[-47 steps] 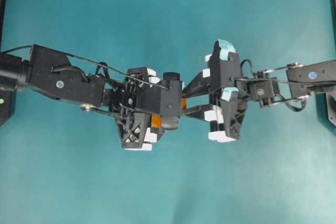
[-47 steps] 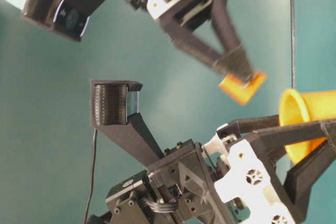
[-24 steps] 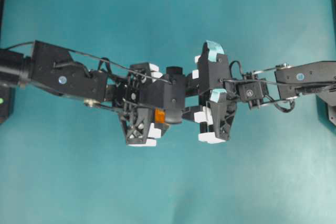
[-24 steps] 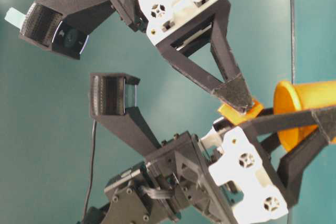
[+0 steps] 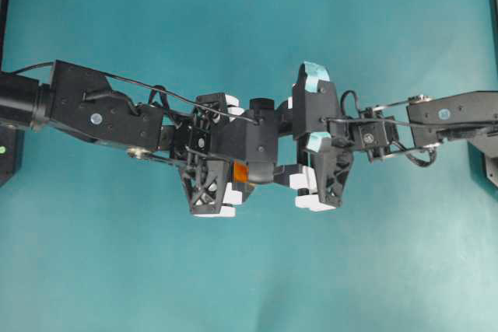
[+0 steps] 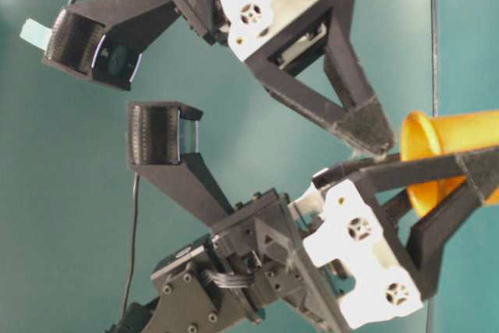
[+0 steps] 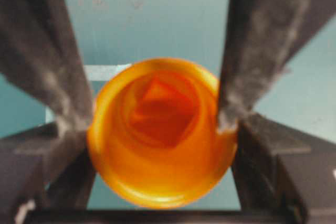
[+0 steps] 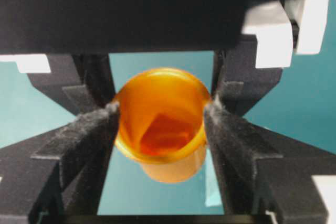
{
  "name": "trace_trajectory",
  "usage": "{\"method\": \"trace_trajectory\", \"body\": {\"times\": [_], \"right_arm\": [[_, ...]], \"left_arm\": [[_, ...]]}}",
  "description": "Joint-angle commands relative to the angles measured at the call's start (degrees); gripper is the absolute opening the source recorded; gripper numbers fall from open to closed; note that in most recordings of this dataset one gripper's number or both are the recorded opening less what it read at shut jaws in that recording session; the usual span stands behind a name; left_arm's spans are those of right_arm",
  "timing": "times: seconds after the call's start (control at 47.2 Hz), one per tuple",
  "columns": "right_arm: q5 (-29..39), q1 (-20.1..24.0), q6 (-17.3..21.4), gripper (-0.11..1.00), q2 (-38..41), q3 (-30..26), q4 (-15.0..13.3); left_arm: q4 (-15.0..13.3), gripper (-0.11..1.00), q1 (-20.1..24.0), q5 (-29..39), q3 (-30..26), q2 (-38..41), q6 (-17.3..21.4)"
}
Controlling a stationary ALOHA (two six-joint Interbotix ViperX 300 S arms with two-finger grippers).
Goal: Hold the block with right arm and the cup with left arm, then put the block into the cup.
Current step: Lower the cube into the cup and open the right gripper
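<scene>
The orange cup (image 7: 157,182) is held off the teal table with my left gripper (image 7: 157,124) shut on it, a dark finger (image 7: 52,77) against each side. The small orange block (image 7: 164,109) lies inside the cup, touched by no finger. From the right wrist the block (image 8: 167,134) shows down the cup's (image 8: 173,169) mouth. My right gripper (image 8: 160,116) stands open right at the rim, its pads (image 8: 84,132) flanking the mouth. At table level the right gripper (image 6: 366,129) sits just before the cup (image 6: 448,134). From overhead only an orange sliver of the cup (image 5: 240,172) shows between the arms.
Both arms meet in mid-air over the middle of the teal table (image 5: 249,285). A pale tape strip (image 7: 102,72) lies on the table under the cup. Black frame posts (image 5: 6,5) stand at the table's left and right edges.
My right gripper moved left up to the cup's mouth and opened. The block has left its fingers and now lies in the cup. The left gripper kept its hold on the cup.
</scene>
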Motion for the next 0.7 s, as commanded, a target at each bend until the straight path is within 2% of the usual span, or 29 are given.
{"method": "trace_trajectory", "body": {"times": [0.0,0.678], "right_arm": [[-0.1,-0.1,0.1,0.63,-0.8,-1.4,0.1],[0.0,-0.1,0.1,0.63,-0.8,-1.4,0.0]], "left_arm": [[0.3,0.69,0.1,-0.4,-1.5,-0.7,0.2],[0.3,0.69,0.1,-0.2,-1.1,-0.9,0.2]]}}
